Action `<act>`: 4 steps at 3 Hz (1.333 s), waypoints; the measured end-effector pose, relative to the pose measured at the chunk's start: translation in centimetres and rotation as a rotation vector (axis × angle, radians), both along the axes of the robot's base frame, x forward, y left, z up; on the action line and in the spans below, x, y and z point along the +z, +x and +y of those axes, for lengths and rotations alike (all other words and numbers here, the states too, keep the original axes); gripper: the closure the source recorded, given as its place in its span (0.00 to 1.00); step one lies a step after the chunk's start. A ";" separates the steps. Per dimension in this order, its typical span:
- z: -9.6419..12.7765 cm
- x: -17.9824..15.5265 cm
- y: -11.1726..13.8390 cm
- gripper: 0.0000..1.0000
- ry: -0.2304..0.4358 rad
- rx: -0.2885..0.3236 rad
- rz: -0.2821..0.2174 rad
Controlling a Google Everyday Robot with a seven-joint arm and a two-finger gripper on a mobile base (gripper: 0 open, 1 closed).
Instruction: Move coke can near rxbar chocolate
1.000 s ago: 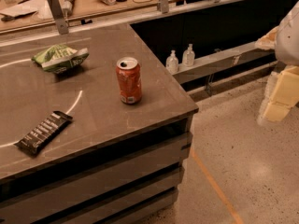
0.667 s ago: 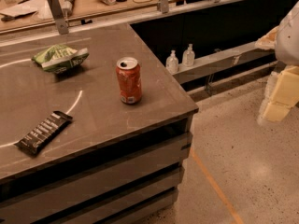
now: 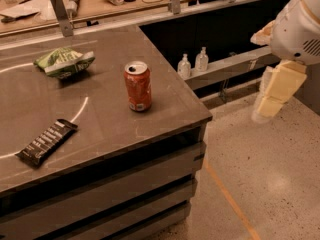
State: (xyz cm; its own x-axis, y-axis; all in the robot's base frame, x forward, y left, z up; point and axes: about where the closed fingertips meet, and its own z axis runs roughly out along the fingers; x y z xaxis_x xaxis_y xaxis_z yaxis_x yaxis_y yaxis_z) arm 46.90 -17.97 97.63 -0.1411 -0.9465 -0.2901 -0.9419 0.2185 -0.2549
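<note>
The coke can (image 3: 138,86), red-orange with a silver top, stands upright on the grey table (image 3: 165,96) near its right edge. The rxbar chocolate (image 3: 46,142), a long flat black bar with white lettering, lies at the table's front left, well apart from the can. My gripper (image 3: 273,96), cream-coloured and hanging below the white arm (image 3: 299,30), is off the table to the right, over the floor and far from the can. It holds nothing that I can see.
A green snack bag (image 3: 64,61) lies at the table's back left. Two small clear bottles (image 3: 193,64) stand on a low ledge beyond the table's right edge. A cluttered counter (image 3: 90,1) runs along the back. Speckled floor with an orange line (image 3: 230,199) lies to the right.
The arm and gripper have shifted a little to the left, toward the table. The can, bar and bag have not moved.
</note>
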 end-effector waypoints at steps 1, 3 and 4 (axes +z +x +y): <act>2.6 -0.1 1.6 0.00 0.043 0.058 -0.009; 6.6 -1.2 4.2 0.00 0.126 0.126 -0.003; 8.6 -1.9 5.5 0.00 0.192 0.144 0.006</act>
